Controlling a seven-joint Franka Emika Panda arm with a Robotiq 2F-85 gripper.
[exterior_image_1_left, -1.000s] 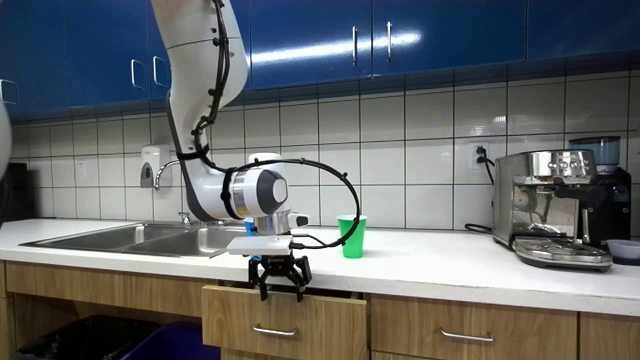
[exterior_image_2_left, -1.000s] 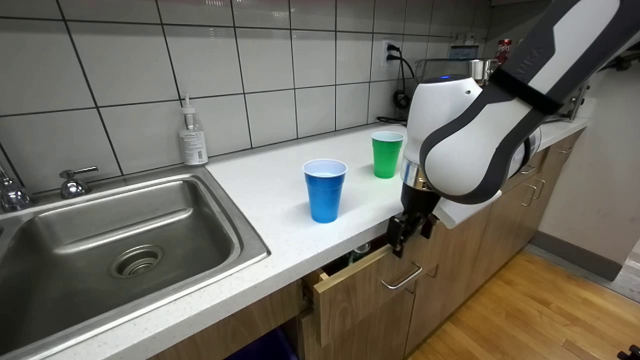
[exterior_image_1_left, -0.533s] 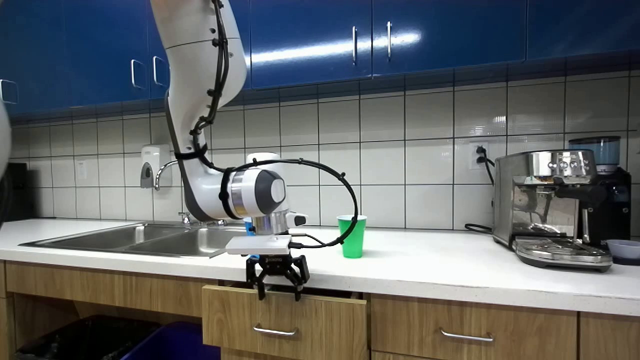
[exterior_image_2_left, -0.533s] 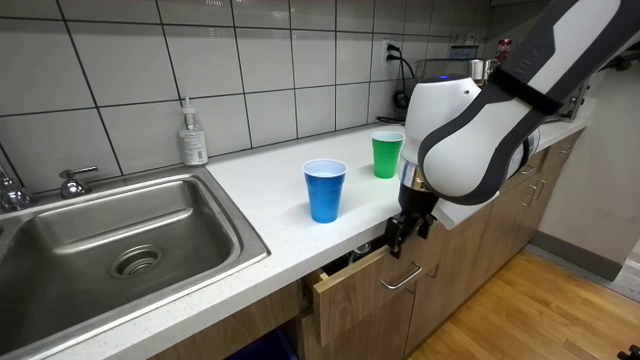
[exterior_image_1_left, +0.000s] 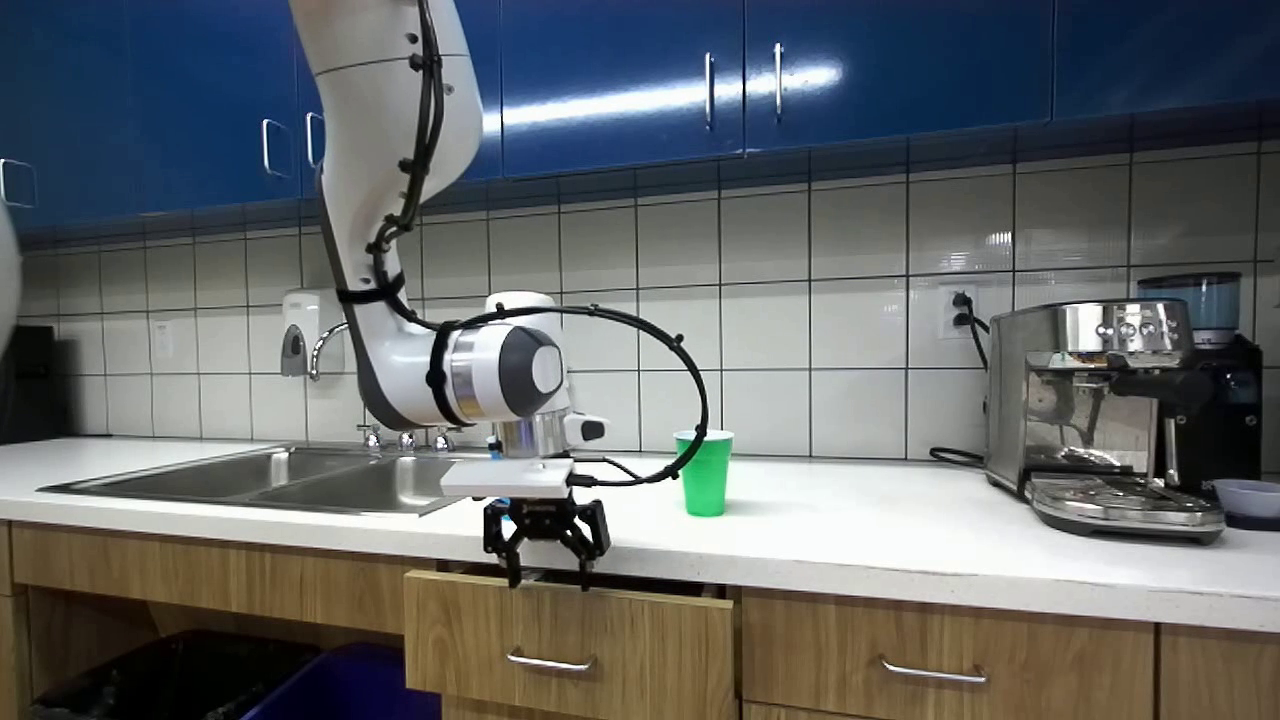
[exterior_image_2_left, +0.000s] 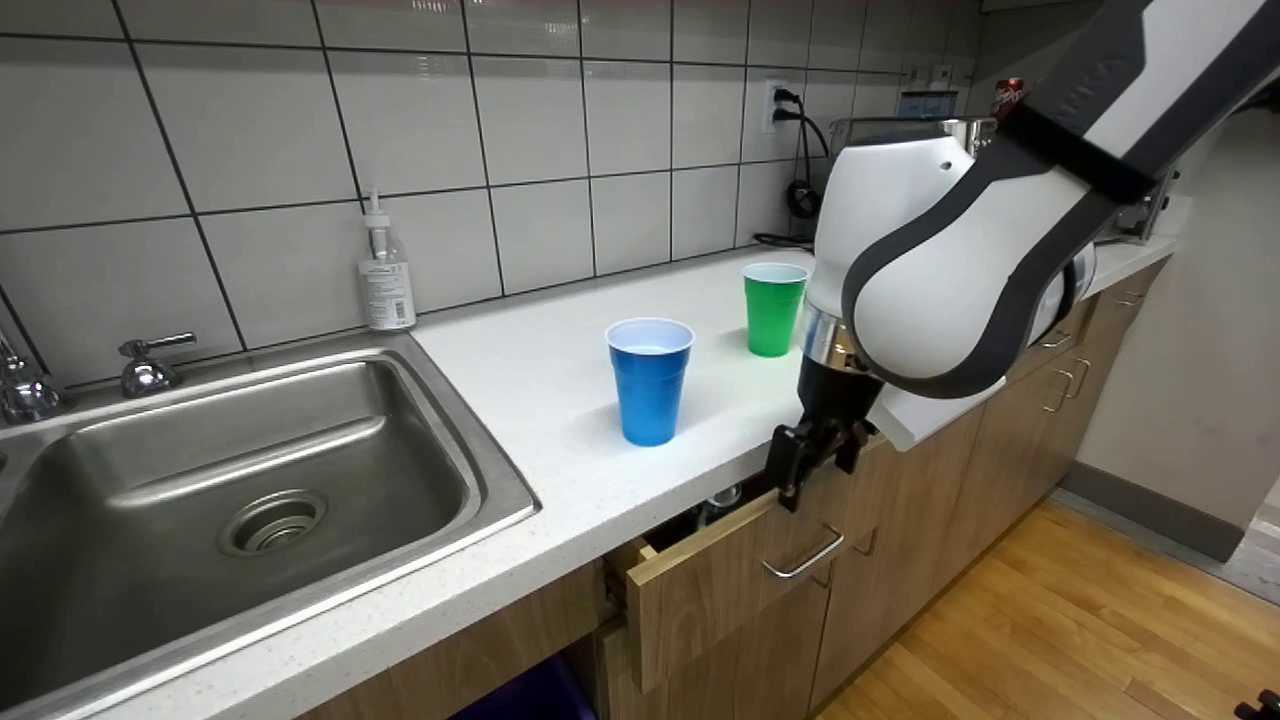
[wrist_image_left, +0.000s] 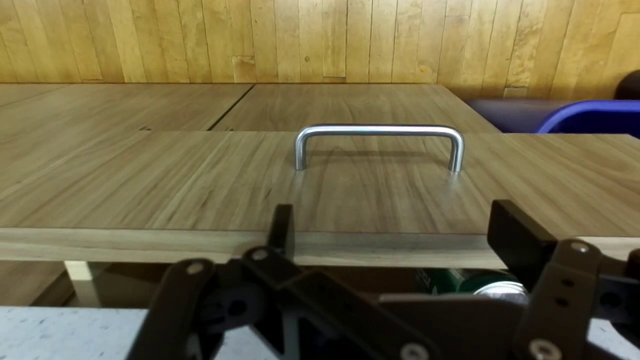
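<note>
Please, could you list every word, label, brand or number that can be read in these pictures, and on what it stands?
"NKA": on the robot arm; any letters before these are unclear.
Lettering on the gripper: too blurred to read.
Print on the pump bottle label: too small to read.
Markings on the red can: too small.
Marks on the green container in the drawer: too blurred.
</note>
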